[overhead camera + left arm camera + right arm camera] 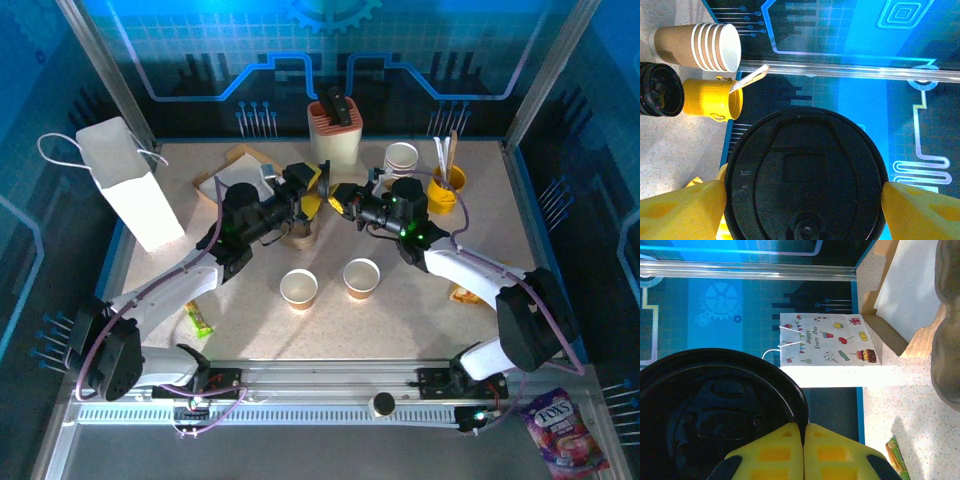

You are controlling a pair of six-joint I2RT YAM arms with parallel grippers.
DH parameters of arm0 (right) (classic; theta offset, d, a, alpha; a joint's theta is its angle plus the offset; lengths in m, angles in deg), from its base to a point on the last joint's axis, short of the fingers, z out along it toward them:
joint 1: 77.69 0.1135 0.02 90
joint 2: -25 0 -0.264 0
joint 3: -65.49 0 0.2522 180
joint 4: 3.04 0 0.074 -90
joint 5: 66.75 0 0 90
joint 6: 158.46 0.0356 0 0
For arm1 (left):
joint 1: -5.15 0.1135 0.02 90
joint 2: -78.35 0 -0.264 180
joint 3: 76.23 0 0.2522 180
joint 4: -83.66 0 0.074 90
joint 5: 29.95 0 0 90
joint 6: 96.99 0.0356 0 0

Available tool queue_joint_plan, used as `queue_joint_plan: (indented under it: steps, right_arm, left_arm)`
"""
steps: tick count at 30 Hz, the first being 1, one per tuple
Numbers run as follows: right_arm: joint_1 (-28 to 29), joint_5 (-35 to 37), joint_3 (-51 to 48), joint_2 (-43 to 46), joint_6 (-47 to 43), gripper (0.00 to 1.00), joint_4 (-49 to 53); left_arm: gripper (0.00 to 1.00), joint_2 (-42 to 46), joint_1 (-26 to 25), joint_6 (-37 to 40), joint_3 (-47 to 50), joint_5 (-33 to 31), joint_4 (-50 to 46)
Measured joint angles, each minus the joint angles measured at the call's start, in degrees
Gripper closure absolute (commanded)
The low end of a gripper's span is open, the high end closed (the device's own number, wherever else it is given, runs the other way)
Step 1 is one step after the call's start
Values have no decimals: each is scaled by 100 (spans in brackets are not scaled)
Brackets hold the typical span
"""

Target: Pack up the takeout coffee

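Left gripper spread, flanking a loose black lid; contact unclear. Right gripper pressed together, pinching the rim of the same lid.

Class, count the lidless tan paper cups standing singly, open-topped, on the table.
2. One lidless tan paper cup stands left of centre; the second cup stands beside it on its right. The arms may hide others.

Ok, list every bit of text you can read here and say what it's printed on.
"Happy Every Day": on the white gift bag, among small party pictures.
"FOX'S": on the purple sweets packet; the smaller print under it is too blurred to read.
Embossed marks on the black lid: too small to read.
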Motion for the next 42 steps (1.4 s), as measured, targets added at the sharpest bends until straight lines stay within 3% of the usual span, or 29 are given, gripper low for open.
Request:
queue_joint_plan:
  steps: [5,15,22,42]
  right_arm:
    - [0,0,0,11,-4,93,7]
    - [22,26,2,22,-9,93,13]
    - [37,42,2,22,-66,93,105]
    - [37,94,90,20,-118,92,291]
  left_arm:
    - [16,0,0,-11,0,4,17]
    - [21,-20,0,-35,0,15,116]
    - [19,-114,0,-44,0,59,168]
    - [28,-157,0,-26,-2,55,177]
